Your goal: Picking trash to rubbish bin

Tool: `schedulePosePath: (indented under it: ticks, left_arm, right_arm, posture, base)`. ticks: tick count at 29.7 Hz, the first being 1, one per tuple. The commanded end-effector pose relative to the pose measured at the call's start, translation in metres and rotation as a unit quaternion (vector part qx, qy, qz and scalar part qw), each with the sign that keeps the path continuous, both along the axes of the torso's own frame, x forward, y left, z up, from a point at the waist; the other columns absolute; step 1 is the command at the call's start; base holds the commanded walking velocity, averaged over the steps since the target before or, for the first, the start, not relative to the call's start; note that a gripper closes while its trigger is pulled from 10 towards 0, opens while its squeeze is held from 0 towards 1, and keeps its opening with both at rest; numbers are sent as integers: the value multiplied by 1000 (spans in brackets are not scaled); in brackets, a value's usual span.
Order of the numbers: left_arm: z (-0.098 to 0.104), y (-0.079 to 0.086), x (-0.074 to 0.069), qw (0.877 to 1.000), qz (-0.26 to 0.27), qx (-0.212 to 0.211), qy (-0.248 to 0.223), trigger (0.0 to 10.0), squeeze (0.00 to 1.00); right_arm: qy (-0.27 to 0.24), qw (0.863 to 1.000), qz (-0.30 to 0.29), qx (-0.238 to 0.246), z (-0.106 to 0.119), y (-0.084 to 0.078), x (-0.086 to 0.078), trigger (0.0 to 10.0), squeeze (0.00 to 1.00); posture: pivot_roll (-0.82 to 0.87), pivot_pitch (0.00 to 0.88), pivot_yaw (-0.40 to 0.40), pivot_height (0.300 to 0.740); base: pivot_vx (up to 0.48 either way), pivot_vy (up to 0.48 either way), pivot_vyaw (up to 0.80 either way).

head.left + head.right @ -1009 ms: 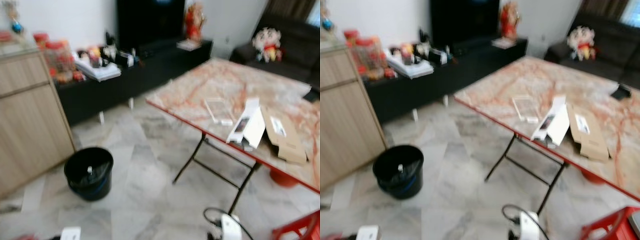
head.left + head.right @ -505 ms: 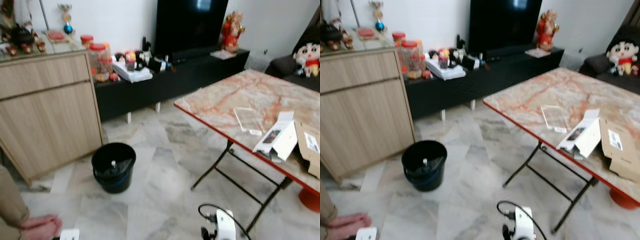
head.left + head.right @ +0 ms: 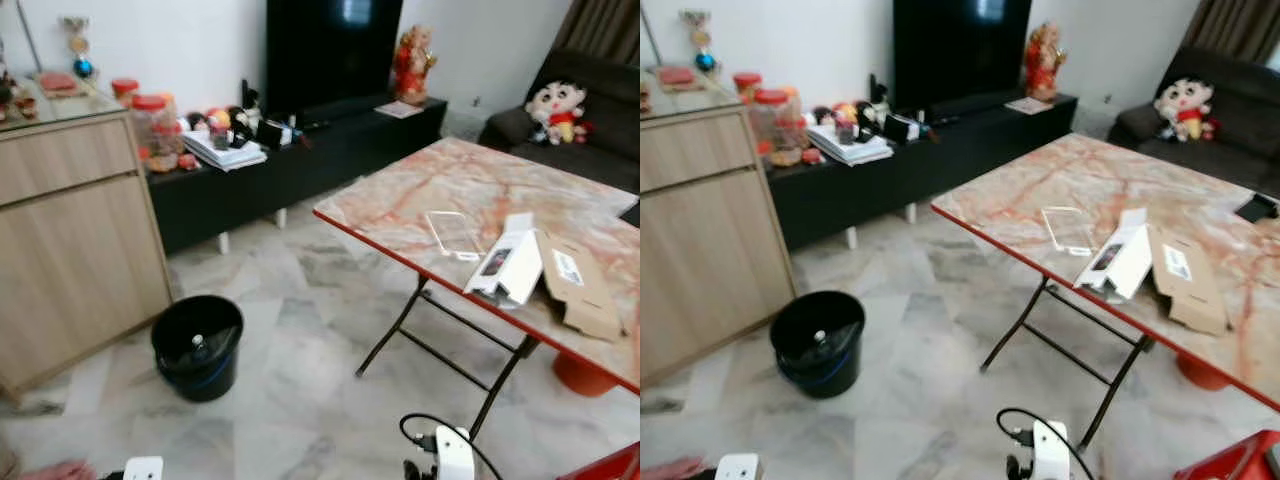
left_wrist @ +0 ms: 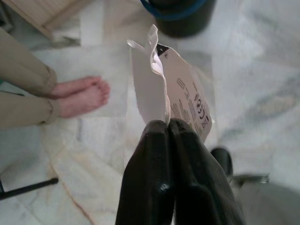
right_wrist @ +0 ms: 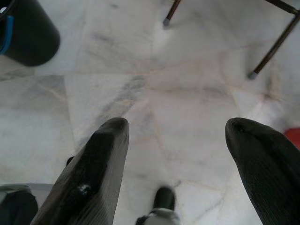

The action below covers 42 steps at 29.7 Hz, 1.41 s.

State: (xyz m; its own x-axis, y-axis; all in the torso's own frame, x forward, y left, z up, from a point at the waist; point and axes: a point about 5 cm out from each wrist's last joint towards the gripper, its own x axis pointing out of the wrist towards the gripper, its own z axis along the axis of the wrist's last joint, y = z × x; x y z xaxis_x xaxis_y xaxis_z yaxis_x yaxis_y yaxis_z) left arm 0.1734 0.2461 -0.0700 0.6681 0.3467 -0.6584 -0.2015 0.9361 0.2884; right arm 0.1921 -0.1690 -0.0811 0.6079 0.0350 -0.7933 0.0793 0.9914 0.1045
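Robot's left gripper (image 4: 169,123) clamped on a white paper wrapper (image 4: 171,91) above the marble floor (image 3: 300,380).

The black rubbish bin (image 3: 198,346) stood on the floor beside a wooden cabinet (image 3: 70,250), well apart from the folding table (image 3: 470,190) bearing a white box (image 3: 508,266) and flattened cardboard (image 3: 577,284). The right gripper (image 5: 183,140) hung with fingers spread wide. A person's bare feet (image 4: 79,96) rested near the wrapper.

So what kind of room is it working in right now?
Most likely a home living room: a big TV on a low black console, a dark sofa with a plush doll, and a marble-patterned folding table.
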Motion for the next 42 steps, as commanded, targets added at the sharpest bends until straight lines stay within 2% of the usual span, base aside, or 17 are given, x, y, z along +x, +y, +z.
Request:
schedulePosePath:
  ticks: [1, 5, 10, 23, 28, 32, 42]
  left_arm:
    - [-4, -3, -5, 1000, -4, -3, 14, 10000, 0]
    - [-4, -3, -6, 1000, -4, -3, 15, 10000, 0]
    - [-4, -2, -7, 1000, -4, -2, 17, 10000, 0]
    - [-3, 1, -6, 1000, 3, -1, 14, 10000, 0]
    - [-4, 1, -8, 1000, 6, -1, 15, 10000, 0]
    - [-3, 1, -7, 1000, 7, -1, 14, 10000, 0]
    - [-2, 2, -5, 1000, 10, -1, 10, 10000, 0]
  right_arm:
    - [-11, 1000, -1, -3, 3, -4, 5, 10000, 0]
    - [-11, 1000, 10, -8, 3, -3, 5, 10000, 0]
    - [-12, 1000, 11, -8, 3, -2, 4, 10000, 0]
    - [-12, 1000, 3, 3, 3, 0, 4, 10000, 0]
    - [-14, 1000, 18, -3, 3, 2, 4, 10000, 0]
    - [-15, 1000, 18, -1, 3, 4, 6, 10000, 0]
    - [-13, 1000, 17, 1, 3, 5, 6, 10000, 0]
  posture:
    - [25, 0, -78, 740]
    - [26, 0, -78, 740]
    - [27, 0, -77, 740]
    - [32, 0, -80, 740]
    - [34, 0, -80, 740]
    - [39, 6, -78, 740]
    - [50, 14, -83, 740]
  base:
    - [472, 0, 0]
    - [478, 0, 0]
    - [474, 0, 750]
    - [476, 0, 0]
    - [472, 0, 0]
    - [474, 0, 800]
    - [474, 0, 0]
